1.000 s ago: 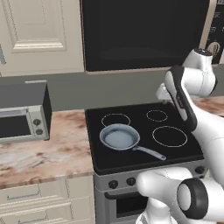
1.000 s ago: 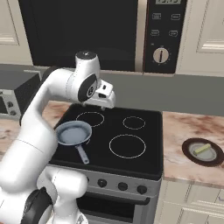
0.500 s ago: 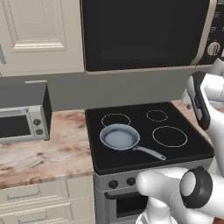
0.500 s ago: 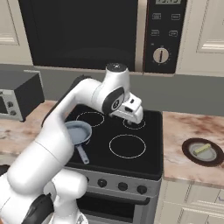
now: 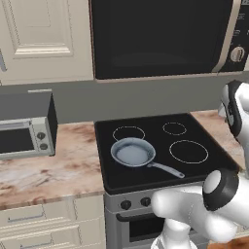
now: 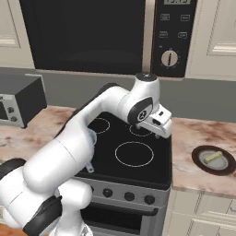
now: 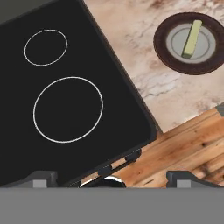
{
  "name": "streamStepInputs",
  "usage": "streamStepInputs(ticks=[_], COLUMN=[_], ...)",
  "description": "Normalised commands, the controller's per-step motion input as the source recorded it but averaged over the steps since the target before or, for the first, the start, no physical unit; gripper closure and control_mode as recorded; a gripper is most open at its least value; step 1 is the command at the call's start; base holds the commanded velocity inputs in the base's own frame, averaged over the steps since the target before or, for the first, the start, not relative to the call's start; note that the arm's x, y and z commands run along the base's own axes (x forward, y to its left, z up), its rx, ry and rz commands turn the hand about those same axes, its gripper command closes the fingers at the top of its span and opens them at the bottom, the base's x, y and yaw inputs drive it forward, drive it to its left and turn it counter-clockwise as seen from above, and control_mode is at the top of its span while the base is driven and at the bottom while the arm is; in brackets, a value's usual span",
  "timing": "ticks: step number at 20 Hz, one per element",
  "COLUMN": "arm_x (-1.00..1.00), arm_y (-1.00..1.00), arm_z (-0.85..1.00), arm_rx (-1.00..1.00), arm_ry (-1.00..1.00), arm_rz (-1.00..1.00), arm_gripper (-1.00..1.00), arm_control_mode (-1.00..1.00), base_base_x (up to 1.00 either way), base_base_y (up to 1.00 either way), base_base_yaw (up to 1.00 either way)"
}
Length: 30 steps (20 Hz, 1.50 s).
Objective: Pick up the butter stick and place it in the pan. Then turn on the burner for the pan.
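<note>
Stove (image 6: 138, 161) is sitting between two counter runs. Pan (image 5: 133, 154) is resting on its front-left burner. Dish (image 7: 191, 42) is lying on the right counter, butter (image 7: 192, 38) in it. Gripper (image 6: 162, 132) is hovering over the stove's right edge, fingers apart.

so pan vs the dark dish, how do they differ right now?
The pan is grey-blue with a long thin handle; the dark dish is brown-black with no handle. The pan sits on the stove and holds nothing; the dark dish sits on the counter right of the stove, carrying the butter stick. Both are round and shallow.
</note>
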Motion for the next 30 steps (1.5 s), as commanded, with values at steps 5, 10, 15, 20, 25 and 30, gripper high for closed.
streamStepInputs(ticks=[5, 10, 15, 20, 25, 30], arm_x=[0.0, 0.0, 0.0, 0.0, 0.05, 0.12], arm_y=[-0.49, -0.47, -0.48, -0.48, -0.52, -0.36], arm_z=[0.0, 0.0, 0.0, 0.0, -0.07, -0.26], arm_rx=[0.04, 0.05, 0.06, 0.06, 0.04, 0.0], arm_ry=[0.03, 0.03, 0.02, 0.02, 0.07, 0.16], arm_rz=[-0.08, -0.07, -0.06, -0.06, -0.03, 0.0], arm_gripper=[-1.0, -1.0, -1.0, -1.0, -1.0, -1.0], arm_control_mode=[-1.0, -1.0, -1.0, -1.0, -1.0, -1.0], base_base_x=[0.0, 0.0, 0.0, 0.0, 0.0, 0.0], base_base_y=[0.0, 0.0, 0.0, 0.0, 0.0, 0.0], base_base_yaw=[0.0, 0.0, 0.0, 0.0, 0.0, 0.0])
